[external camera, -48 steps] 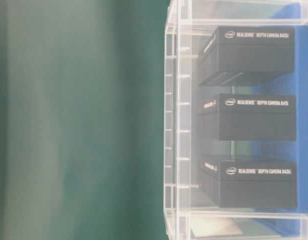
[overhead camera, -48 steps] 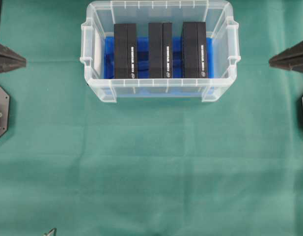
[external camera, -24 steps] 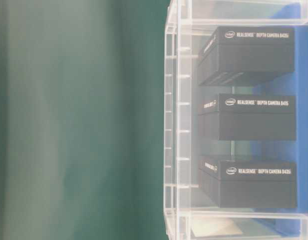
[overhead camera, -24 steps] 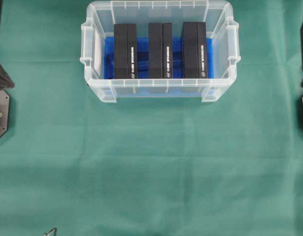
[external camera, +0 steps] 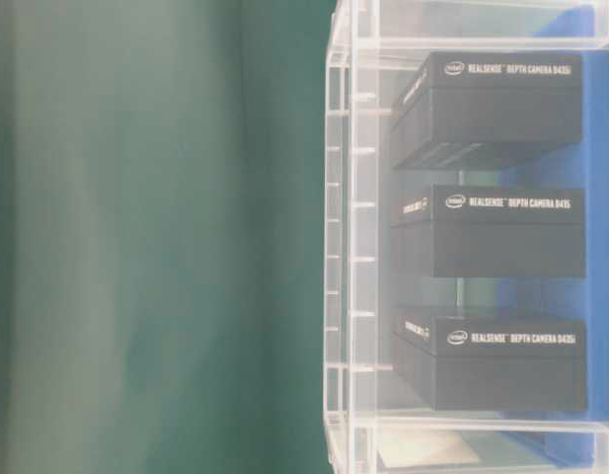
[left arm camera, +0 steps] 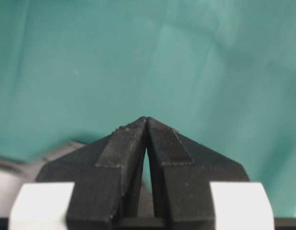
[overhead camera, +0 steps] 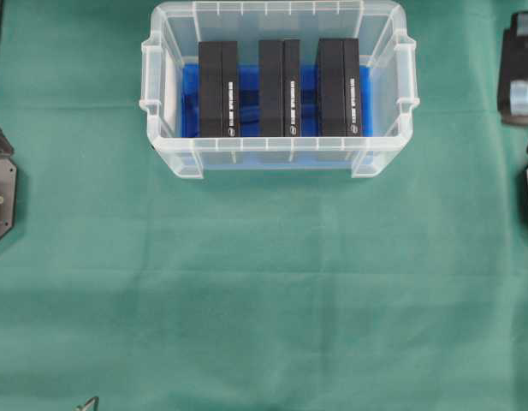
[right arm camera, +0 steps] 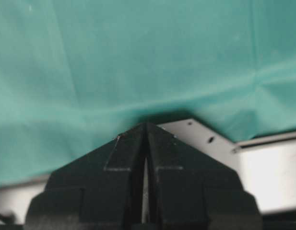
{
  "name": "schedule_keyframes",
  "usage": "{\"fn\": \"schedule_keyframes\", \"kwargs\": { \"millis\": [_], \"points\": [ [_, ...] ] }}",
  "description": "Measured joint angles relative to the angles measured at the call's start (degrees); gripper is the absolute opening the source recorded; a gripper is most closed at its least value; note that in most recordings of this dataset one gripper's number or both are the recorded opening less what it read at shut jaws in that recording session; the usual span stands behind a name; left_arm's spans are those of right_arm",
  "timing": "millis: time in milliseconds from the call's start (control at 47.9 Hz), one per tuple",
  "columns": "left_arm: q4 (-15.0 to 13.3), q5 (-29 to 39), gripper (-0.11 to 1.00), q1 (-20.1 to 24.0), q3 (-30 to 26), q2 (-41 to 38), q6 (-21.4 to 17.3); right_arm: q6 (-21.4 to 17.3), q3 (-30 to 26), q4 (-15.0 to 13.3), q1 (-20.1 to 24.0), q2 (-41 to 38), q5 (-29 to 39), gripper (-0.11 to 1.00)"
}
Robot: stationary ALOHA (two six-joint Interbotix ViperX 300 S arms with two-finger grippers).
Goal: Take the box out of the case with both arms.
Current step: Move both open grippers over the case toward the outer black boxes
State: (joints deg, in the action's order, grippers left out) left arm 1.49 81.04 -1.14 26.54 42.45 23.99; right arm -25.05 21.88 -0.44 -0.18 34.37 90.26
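— Surface? Room?

— Green cloth [overhead camera: 264,291] over the whole counter, softly creased, filling every view. Bare pale metal edge [right arm camera: 263,167] past the cloth at the lower right of the right wrist view. Nothing of the room beyond that.

— Case?

— One clear plastic case [overhead camera: 279,158], top centre of the overhead frame, standing flat on the cloth, thick rim, handle lugs at both ends, blue liner [overhead camera: 246,103] on its floor. At the right side of the table-level frame too, seen through its ribbed wall.

— Count inside?

— Three black boxes, side by side in a row, standing on edge, small gaps between: left box [overhead camera: 218,89], middle box [overhead camera: 279,87], right box [overhead camera: 338,87]. White print on each, reading "RealSense Depth Camera" in the table-level view. All three inside the case, none lifted.

— Hands?

— Two. Left hand [left arm camera: 146,120] closed, tips meeting at a point, gripping nothing, above bare cloth. Right hand [right arm camera: 146,125] the same: tips pressed together, empty. Both well apart from the case. In the overhead frame only a black arm part [overhead camera: 519,68] with a light-blue patch at the upper right edge, and black base pieces at the left and right edges.
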Motion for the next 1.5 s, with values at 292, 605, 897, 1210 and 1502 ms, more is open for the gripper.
{"fn": "schedule_keyframes", "kwargs": {
  "millis": [292, 605, 897, 1210, 1502],
  "points": [
    [0.4, 0.6, 0.01, -0.1, 0.0, 0.1, 34.9, -35.8, 0.0, -0.8, -0.1, -0.2, 0.2, 0.01],
    [1.1, 7.2, 0.01, 0.0, -0.1, -0.7, 64.4, -61.4, 0.0, -2.6, -0.1, -0.1, 0.2, 0.01],
    [1.8, 7.7, 0.01, 1.4, -0.1, -0.7, 64.0, -62.2, 0.0, -3.3, -0.3, -1.3, 0.3, 0.01],
    [3.4, 4.2, 0.01, 11.5, -0.3, -1.2, 50.8, -52.9, 0.0, -6.8, -8.6, -1.7, -2.3, 0.01],
    [2.9, 3.7, 0.01, 22.7, -1.4, -3.7, 38.8, -42.8, 0.0, -6.9, -20.4, -3.5, -3.0, 0.01]
  ]
}}
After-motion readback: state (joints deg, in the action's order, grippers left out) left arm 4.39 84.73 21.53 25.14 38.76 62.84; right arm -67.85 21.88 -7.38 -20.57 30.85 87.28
